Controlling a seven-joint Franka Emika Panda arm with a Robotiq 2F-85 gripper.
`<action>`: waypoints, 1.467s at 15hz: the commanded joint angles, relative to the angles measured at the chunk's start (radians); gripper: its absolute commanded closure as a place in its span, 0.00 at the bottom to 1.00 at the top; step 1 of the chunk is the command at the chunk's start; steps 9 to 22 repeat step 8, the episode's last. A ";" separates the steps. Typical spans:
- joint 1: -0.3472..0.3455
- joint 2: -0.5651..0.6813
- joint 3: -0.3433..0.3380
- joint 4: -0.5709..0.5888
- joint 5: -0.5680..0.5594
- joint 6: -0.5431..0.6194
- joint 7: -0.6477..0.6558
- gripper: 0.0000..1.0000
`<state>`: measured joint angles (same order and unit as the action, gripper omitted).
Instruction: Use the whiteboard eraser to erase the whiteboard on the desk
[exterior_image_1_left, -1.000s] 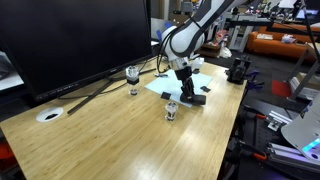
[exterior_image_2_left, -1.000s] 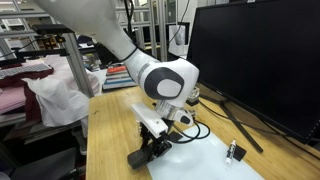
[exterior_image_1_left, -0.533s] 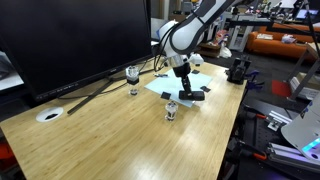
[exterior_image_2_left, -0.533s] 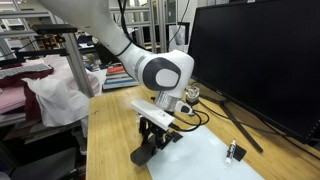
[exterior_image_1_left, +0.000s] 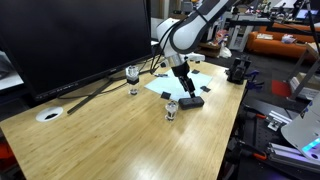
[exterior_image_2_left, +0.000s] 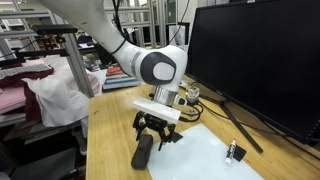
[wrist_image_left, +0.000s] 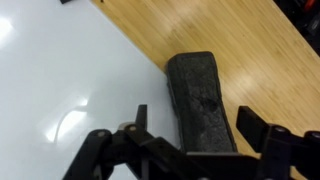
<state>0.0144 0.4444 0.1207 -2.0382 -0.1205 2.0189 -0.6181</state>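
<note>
Monitor (exterior_image_1_left: 75, 40): large black screen standing along the far left side of the desk.
Desk (exterior_image_1_left: 120, 140): light wooden top with visible grain.
White disc (exterior_image_1_left: 48, 115): round, set into the wood in front of the monitor.
Stemmed glass (exterior_image_1_left: 132, 75): clear and upright, near the monitor's right edge.
Small glass item (exterior_image_1_left: 172, 108): clear, standing on bare wood just off the whiteboard's near edge.
Whiteboard (exterior_image_1_left: 172, 84): thin pale sheet lying flat on the desk, under the arm. Its surface shows glossy and white in the wrist view.
Gripper (exterior_image_1_left: 188, 93): pointing down above the whiteboard's right edge. The jaws are spread apart and grip nothing.
Fingers (wrist_image_left: 141, 118): in the wrist view one stands on each side of the eraser, with a gap between each finger and the block.
Whiteboard eraser (exterior_image_1_left: 194, 100): dark oblong block lying on the wood, right along the whiteboard's edge. It sits directly below the gripper, between the parted jaws.
</note>
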 joint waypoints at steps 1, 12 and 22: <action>-0.003 0.000 0.004 0.004 -0.001 -0.003 -0.005 0.03; -0.004 0.009 0.005 0.004 -0.001 -0.002 -0.001 0.00; -0.004 0.009 0.005 0.004 -0.001 -0.002 -0.001 0.00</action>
